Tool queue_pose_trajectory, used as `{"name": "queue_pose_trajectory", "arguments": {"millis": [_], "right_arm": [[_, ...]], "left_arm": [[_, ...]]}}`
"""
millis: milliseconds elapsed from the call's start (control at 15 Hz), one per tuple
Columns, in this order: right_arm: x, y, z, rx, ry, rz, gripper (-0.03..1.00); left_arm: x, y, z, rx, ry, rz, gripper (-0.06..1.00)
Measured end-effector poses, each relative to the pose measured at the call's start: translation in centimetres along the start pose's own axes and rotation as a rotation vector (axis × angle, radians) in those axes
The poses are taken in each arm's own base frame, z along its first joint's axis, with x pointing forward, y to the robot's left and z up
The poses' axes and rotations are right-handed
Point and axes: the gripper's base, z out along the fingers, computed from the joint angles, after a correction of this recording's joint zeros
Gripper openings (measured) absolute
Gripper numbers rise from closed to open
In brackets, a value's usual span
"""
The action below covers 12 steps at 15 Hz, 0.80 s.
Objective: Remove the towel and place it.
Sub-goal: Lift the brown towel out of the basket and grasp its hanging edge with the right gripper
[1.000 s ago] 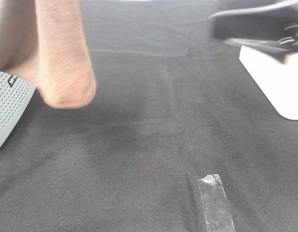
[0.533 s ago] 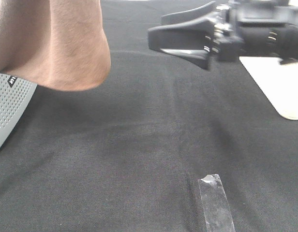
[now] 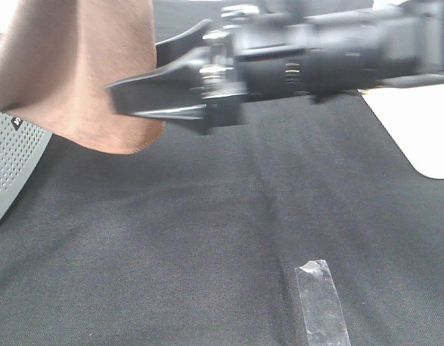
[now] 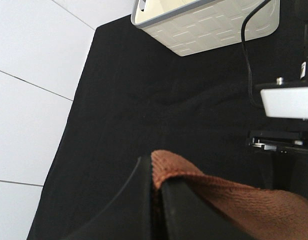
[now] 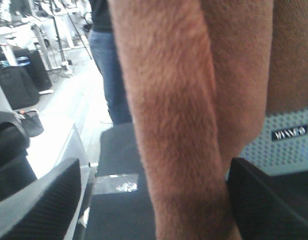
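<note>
Rust-brown terry, the towel point(image 3: 85, 72) hung in a doubled, drooping column from the left gripper point(image 4: 155, 174), whose jaws were pinched fully together on its hemmed edge. Its long axis ran up and down, and its rounded lower end seemed to dangle clear of the black cloth point(image 3: 207, 216) on the table.

The right gripper point(image 3: 135, 70) was the nearer one to that free hanging part. Its jaws stood wide apart and held nothing, with the column straight ahead of them and crossing the gap at right angles. From that arm's own camera the towel filled only part of the space between the two fingers point(image 5: 39, 200), nearer the right-hand one.

My reading is that closing from here would catch the fold across its width, provided the fingertips were already past its near face. That I could not tell: the gripper was blurred in the high view, and one finger merely overlapped the towel there. The towel's top and the left gripper were cut off in that view, and no white tag showed. Beyond the column from the right jaws sat a grey perforated basket point(image 3: 13, 166).
</note>
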Motion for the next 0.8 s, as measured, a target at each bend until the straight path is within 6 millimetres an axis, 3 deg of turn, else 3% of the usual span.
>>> {"name": "queue_pose_trajectory", "arguments": {"millis": [400,800], "right_arm": [[2.1,-0.8,0.7,-0.011,0.087,0.068,0.7],[2.2,-0.8,0.7,-0.013,0.096,0.118,0.12]], "left_arm": [[-0.2,0.3,0.2,-0.028,-0.023,0.0,0.0],[0.3,0.4,0.2,-0.044,0.037,-0.007,0.0]]}}
